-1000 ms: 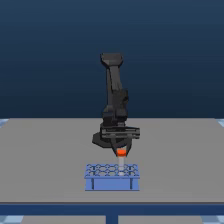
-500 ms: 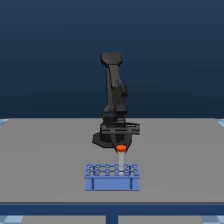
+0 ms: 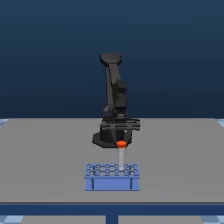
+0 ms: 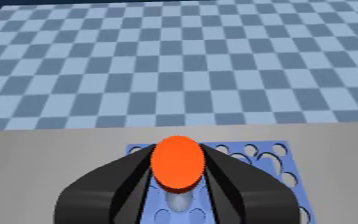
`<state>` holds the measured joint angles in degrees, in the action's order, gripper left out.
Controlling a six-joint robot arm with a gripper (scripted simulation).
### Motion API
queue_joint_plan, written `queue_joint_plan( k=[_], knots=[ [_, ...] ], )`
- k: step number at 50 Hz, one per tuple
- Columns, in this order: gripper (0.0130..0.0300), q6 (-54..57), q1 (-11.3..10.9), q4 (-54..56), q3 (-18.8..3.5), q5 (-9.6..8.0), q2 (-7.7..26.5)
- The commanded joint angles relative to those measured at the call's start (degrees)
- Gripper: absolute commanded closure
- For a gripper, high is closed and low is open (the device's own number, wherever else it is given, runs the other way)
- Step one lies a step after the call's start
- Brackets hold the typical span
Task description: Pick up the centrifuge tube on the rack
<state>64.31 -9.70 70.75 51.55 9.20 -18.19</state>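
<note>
One centrifuge tube [image 3: 121,154] is held upright by its orange-red cap between the closed jaws of the gripper [image 3: 121,142]. Its tapered tip is seen just at the top plate of the light-blue rack [image 3: 112,178], which stands on the grey table [image 3: 45,160].

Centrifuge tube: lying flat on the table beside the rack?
No. In the exterior view the centrifuge tube stands upright, its orange cap at the gripper and its lower end at the rack top plate.
</note>
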Motion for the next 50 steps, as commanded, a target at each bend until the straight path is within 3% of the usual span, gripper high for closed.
queue_joint_plan(
  k=[1,27,50],
  knots=[
    [0.03,6.25,0.0,4.86,-0.38,-0.53,-0.4],
    [0.03,29.18,0.0,27.54,-2.05,-0.71,-2.14],
    [0.03,52.0,0.0,50.08,-4.13,0.59,-3.88]
  ],
)
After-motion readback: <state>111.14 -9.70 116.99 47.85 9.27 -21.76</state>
